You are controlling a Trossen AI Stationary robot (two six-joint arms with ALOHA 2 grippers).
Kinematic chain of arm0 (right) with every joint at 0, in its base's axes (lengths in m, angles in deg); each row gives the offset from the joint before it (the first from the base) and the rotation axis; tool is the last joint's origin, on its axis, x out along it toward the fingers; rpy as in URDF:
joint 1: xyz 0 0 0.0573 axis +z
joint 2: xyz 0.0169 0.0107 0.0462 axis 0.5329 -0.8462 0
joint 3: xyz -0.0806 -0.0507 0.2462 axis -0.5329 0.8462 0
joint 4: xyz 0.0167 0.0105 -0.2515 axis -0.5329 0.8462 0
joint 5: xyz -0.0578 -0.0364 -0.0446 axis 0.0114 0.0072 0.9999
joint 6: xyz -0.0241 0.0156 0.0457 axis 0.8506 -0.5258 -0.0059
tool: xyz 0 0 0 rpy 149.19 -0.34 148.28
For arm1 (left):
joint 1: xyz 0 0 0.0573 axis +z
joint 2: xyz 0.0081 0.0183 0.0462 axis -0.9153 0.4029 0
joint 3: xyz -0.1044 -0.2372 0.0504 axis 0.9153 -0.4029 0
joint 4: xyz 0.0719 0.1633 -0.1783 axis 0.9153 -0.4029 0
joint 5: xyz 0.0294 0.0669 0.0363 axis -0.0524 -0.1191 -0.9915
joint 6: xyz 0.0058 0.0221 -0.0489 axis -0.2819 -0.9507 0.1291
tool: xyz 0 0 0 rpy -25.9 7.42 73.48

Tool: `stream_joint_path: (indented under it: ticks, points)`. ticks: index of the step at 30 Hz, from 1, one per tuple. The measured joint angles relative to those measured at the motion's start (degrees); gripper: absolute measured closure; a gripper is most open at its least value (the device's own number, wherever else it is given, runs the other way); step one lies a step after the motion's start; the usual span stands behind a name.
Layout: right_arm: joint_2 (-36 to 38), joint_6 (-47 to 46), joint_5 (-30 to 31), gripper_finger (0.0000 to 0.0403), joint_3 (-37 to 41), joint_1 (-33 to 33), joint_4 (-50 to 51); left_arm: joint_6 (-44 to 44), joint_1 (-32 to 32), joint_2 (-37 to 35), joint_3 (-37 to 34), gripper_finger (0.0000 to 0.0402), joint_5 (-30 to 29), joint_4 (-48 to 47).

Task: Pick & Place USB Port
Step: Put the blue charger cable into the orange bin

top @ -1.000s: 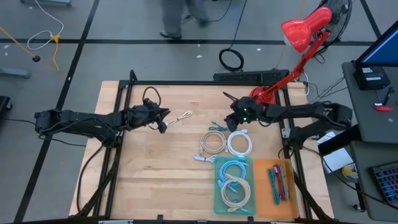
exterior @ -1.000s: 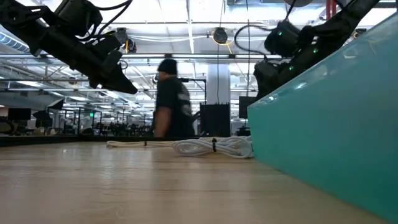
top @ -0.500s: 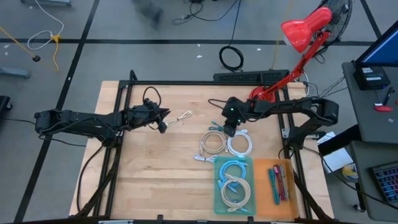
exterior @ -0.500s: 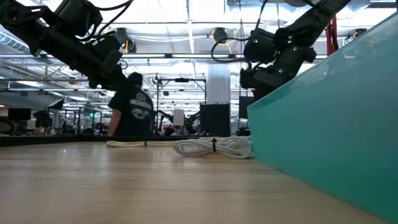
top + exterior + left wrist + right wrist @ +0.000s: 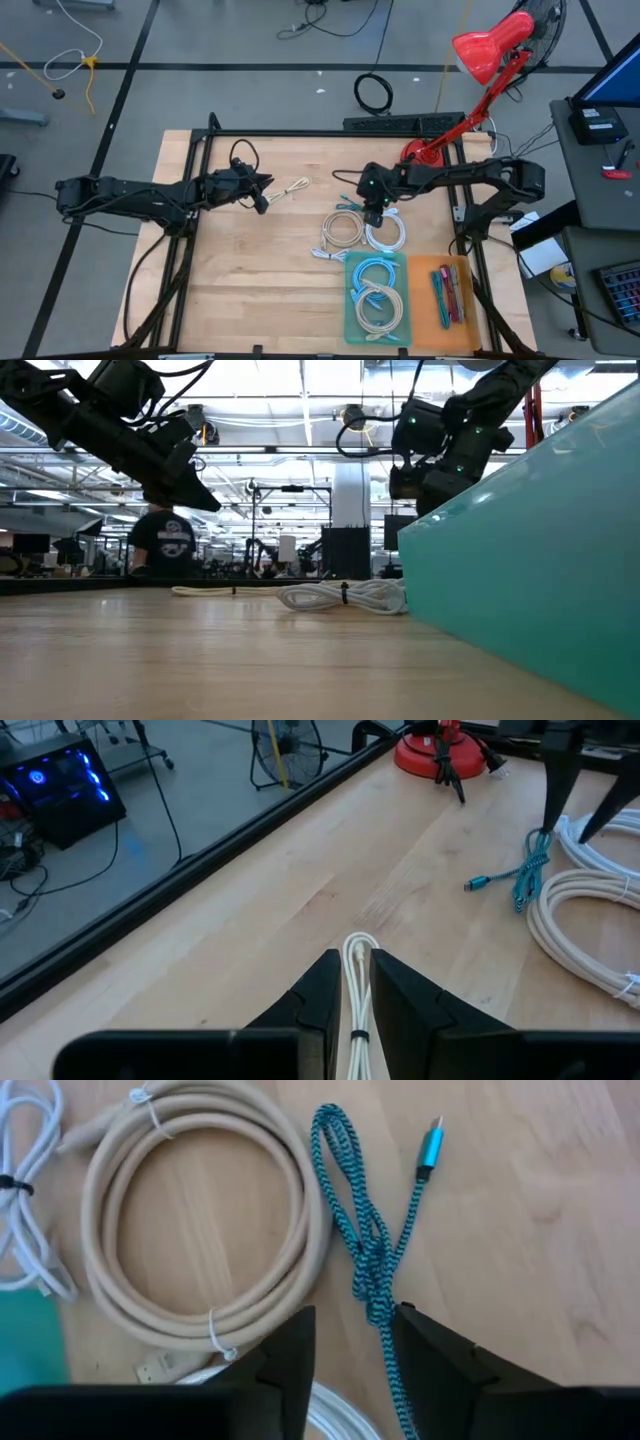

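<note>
Straddling teal cable (image 5: 372,1270), right pincer (image 5: 345,1350) parted.

Near the table's (image 5: 240,300) back edge, left of centre: a thin bundled cable (image 5: 291,188). To its right, a braided cable (image 5: 375,1230) beside two coils, beige coil (image 5: 343,230) left of white coil (image 5: 385,232). Toward the front, a tray (image 5: 352,300) with two more coiled cables; right of it, an orange tray holding small bundled cables. Lamp base (image 5: 425,152) at back right.

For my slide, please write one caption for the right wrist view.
Right claw open above a teal braided cable, beside a coiled beige cable on the wooden table.
</note>
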Motion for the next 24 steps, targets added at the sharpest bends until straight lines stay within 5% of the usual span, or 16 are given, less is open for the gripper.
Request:
stream_joint_path:
  ticks: [9,24]
  points:
    - [0.01,0.63,3.12,0.0205,0.0,1.11,-3.16,-0.08,0.0,0.01,0.0,0.0339,0.0,-0.56]
    - [-10.37,0.54,4.56,0.0211,-0.22,1.11,-5.7,0.43,0.0,0.01,0.0,0.0339,0.07,-3.05]
